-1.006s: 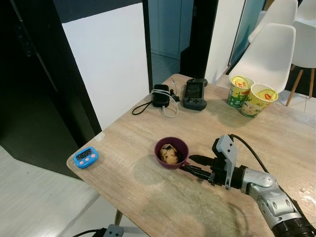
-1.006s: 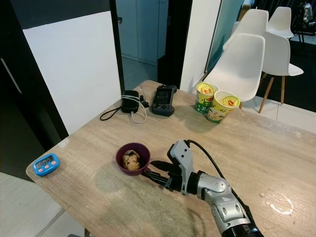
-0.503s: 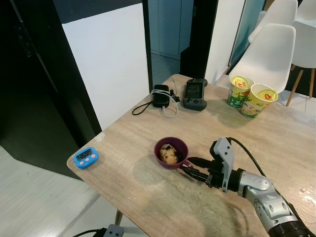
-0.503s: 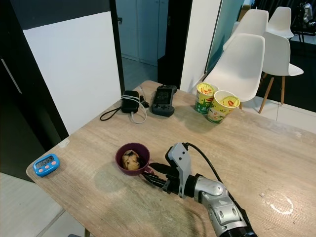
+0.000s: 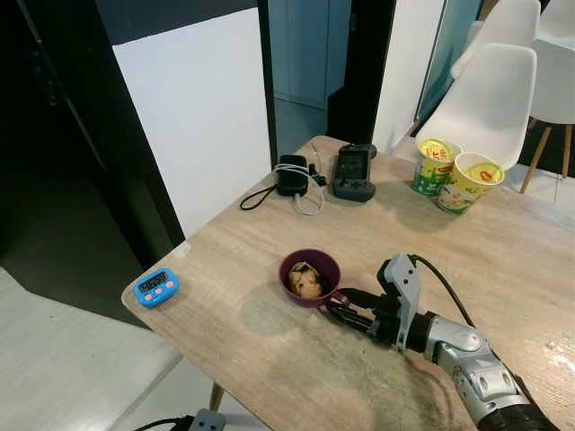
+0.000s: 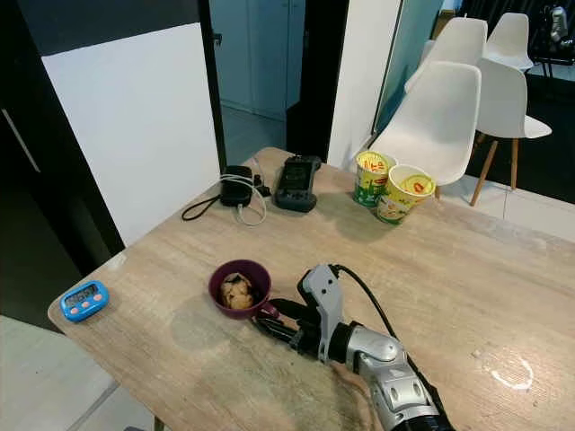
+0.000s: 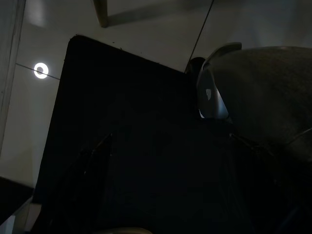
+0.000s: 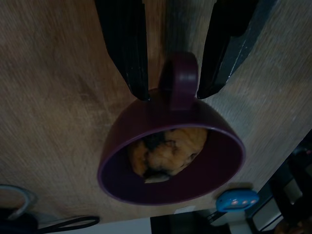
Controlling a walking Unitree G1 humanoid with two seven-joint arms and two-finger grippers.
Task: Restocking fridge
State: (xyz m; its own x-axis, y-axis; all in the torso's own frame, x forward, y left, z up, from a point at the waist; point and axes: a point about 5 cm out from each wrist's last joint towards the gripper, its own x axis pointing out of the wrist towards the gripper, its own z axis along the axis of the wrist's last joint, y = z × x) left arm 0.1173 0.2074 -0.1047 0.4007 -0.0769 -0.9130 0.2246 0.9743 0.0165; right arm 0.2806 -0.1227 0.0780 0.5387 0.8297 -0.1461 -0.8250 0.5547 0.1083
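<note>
A dark purple mug holding a brownish lump of food stands on the wooden table, its handle turned toward my right arm. My right gripper lies low over the table and is open. Its two black fingers straddle the handle, with the tips reaching the mug's wall. In the right wrist view a small gap shows between each finger and the handle. My left arm hangs idle below the table; its wrist view is very dark.
A blue timer lies near the table's left corner. At the far side sit a black charger with cables, a handheld game console and two instant noodle cups. White chairs stand behind the table.
My right gripper has slid forward to the mug, so its fingers now sit on either side of the handle. The mug has stayed put.
</note>
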